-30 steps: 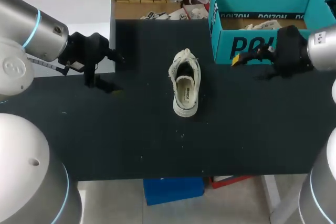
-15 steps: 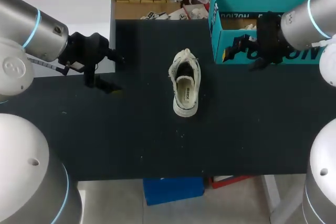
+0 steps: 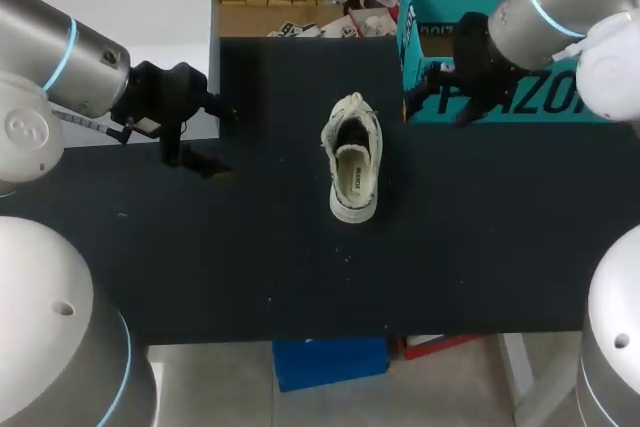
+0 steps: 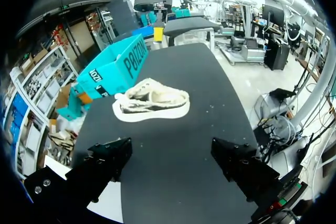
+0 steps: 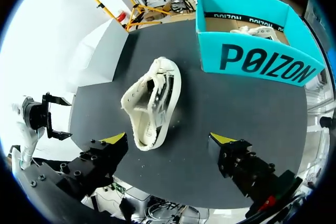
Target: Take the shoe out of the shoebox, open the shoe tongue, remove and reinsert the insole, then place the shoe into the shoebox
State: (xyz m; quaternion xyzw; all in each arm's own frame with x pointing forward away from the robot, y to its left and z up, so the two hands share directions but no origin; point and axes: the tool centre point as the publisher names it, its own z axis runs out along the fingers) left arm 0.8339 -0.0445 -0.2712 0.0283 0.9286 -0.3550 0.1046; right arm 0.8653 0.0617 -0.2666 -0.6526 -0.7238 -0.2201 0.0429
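Black table (image 3: 300,267) holds shoe (image 3: 352,160); left end effector (image 4: 170,150) and right end effector (image 5: 168,140) spread.

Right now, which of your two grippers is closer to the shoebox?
The right gripper, open by the shoebox's near wall; the left gripper is well off on the other side of the shoe.

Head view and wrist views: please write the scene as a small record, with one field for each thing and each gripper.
shoe: white, on the black table, outside the shoebox, touched by no gripper
shoebox: teal, open on top, at the table's far right
left gripper: open, empty, over the table's left part, apart from the shoe
right gripper: open, empty, by the shoebox's front wall
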